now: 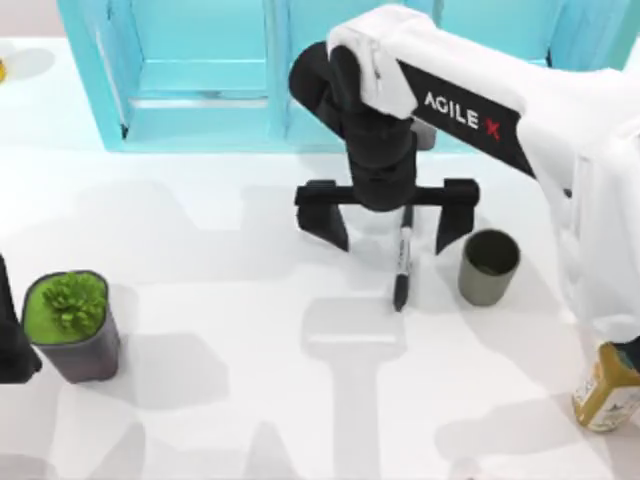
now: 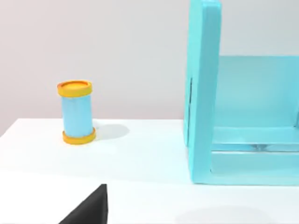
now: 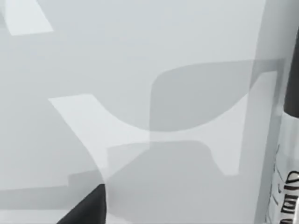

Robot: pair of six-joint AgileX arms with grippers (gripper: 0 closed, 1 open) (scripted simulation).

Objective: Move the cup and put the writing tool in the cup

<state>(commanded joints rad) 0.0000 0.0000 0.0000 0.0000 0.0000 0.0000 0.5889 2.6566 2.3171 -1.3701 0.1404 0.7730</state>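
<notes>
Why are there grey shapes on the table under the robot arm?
Shadows: in the top view, the open right gripper above the marker casts a grey T-shape on the table; the cup shades its side too. The right wrist view shows overlapping grey patches.

White table [image 1: 220,420]. Right gripper [image 1: 392,232]: over the centre, fingers spread wide, pointing down. Marker [image 1: 403,262]: black, white band, lay on the table between those fingers, apart from both. Cup [image 1: 488,266]: olive-grey, upright, just right of the marker. Potted plant [image 1: 72,325]: dark pot, at left. Left gripper [image 1: 12,340]: parked at the left edge. Turquoise shelf [image 1: 200,80]: along the far side. Yellow-labelled bottle [image 1: 610,388]: at lower right.
</notes>
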